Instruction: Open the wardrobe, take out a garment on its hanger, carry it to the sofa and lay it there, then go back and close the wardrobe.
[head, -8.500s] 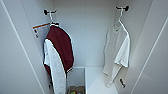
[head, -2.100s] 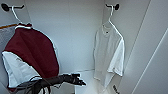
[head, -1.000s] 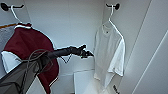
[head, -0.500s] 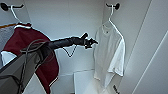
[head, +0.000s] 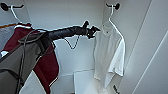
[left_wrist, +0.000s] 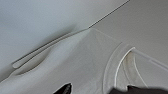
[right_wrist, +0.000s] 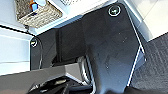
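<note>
The garment (head: 110, 52) hangs inside the open wardrobe (head: 75, 30) on the hanger (head: 111, 18), which hooks over a black hook (head: 112, 5). Its long axis runs vertically, collar up. The left gripper (head: 96, 29) sits just beside the collar, at shoulder level. Whether its fingers are released or clenched cannot be told. A maroon jacket (head: 42, 57) hangs well apart.

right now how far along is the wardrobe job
Done: the tall white wardrobe stands open, its inside showing. In hand: the left claw is at the collar of the plain white short-sleeved garment, which hangs on its slim whitish hanger from a black hook; no grip yet visible. Left: lifting it off, laying it on the sofa, closing the doors.
</note>
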